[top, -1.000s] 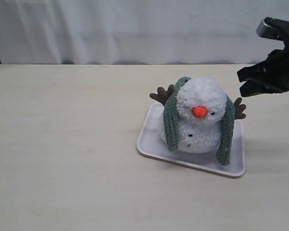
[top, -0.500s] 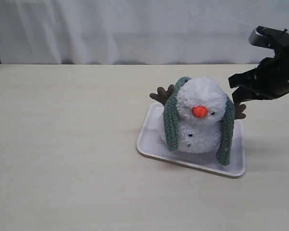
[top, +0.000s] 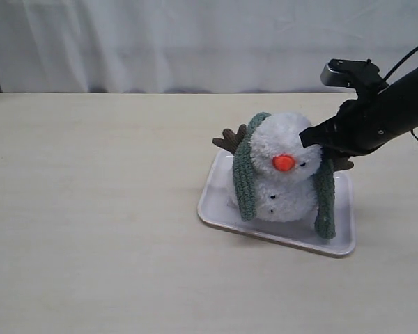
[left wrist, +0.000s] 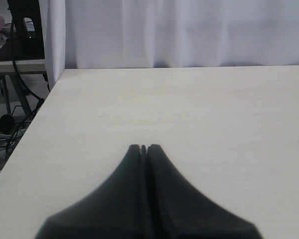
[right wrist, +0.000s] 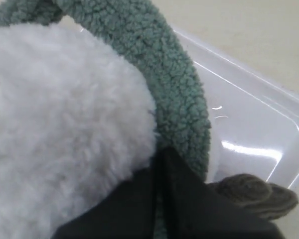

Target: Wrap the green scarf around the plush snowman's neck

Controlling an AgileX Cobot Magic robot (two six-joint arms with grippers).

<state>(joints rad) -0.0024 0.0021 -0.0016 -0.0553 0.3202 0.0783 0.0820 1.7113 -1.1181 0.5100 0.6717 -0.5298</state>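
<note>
The plush snowman (top: 284,184) sits on a white tray (top: 219,209), leaning slightly left. The green scarf (top: 245,179) lies over the back of its head, with one end hanging down each side, the right end (top: 325,202) reaching the tray. My right gripper (top: 305,136) presses against the right side of the head, where scarf meets fluff. In the right wrist view its jaws (right wrist: 162,152) are together with green scarf (right wrist: 177,84) showing in the thin slit, beside the white head (right wrist: 65,124). My left gripper (left wrist: 143,148) is shut over bare table, empty, outside the exterior view.
A brown twig arm (right wrist: 254,191) sticks out beside the right fingers, over the glossy tray (right wrist: 249,124). The other twig arm (top: 228,138) shows behind the left strand. A white curtain hangs behind the table. In the left wrist view the table's edge (left wrist: 37,112) borders cables and furniture.
My right gripper came down and left from the upper right, its jaws closed, and reached the snowman's head. The snowman's head shifted slightly left.
</note>
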